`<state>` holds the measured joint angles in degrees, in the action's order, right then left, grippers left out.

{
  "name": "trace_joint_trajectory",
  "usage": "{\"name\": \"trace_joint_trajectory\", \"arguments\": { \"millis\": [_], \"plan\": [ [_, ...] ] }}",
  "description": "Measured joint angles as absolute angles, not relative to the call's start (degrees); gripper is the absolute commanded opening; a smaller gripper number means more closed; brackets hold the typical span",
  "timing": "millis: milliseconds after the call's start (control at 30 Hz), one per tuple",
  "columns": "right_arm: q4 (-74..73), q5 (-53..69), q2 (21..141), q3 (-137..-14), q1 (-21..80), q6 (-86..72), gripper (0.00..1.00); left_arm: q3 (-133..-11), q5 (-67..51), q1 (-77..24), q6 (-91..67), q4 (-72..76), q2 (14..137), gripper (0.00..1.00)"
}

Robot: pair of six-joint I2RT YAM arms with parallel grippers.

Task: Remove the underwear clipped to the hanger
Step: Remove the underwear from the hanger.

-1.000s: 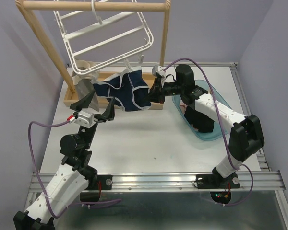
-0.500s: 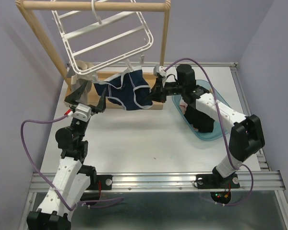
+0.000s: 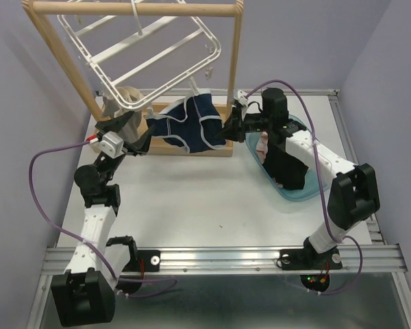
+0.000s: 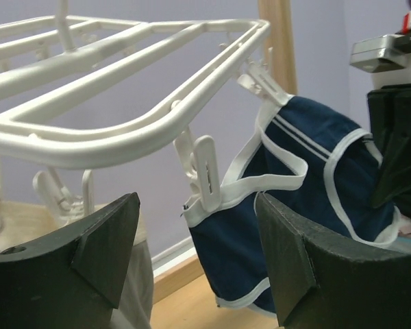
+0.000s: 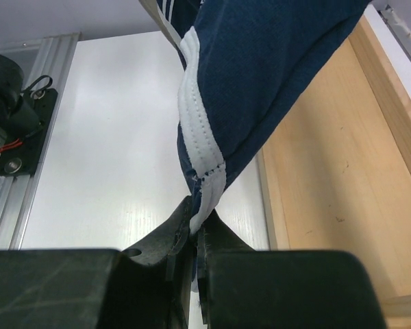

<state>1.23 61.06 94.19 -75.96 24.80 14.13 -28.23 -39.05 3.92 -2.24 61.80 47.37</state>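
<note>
Navy underwear point(image 3: 188, 123) hangs clipped to the low near rim of the white hanger point(image 3: 157, 55), so your right claw point(image 5: 195, 236) pinches its white trim point(image 5: 198, 137) taut while your left claw point(image 3: 132, 131), spread wide, frames the left clip point(image 4: 204, 171), likely to squeeze it open.

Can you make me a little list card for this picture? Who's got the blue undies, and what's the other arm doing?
Hanger: white frame hanger, tilted, hooked on the wooden rail
Clipped on: navy underwear with white trim, pinched by a white clip
Right pincer: shut on the underwear's white trim
Left pincer: open, close to the clip, holding nothing
Blue tub: on the right side, a bit of pink cloth shows inside
</note>
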Motion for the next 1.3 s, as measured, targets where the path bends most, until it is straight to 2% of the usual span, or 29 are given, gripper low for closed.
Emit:
{"name": "trace_joint_trajectory", "arguments": {
  "millis": [367, 767, 1300],
  "plan": [
    [0.51, 63.64, 94.19, -76.44, 24.45, 15.14, 0.04, -37.93, -50.81, 4.23, -6.59, 61.89, 54.65, 0.78],
    [0.43, 65.08, 94.19, -76.44, 24.38, 15.42, 0.04, -39.03, -51.46, 4.25, -8.03, 61.65, 57.14, 0.77],
    [0.40, 67.29, 93.97, -76.44, 24.32, 15.44, 0.03, -38.22, -50.81, 4.25, -24.71, 73.38, 63.92, 0.72]
  ]
}}
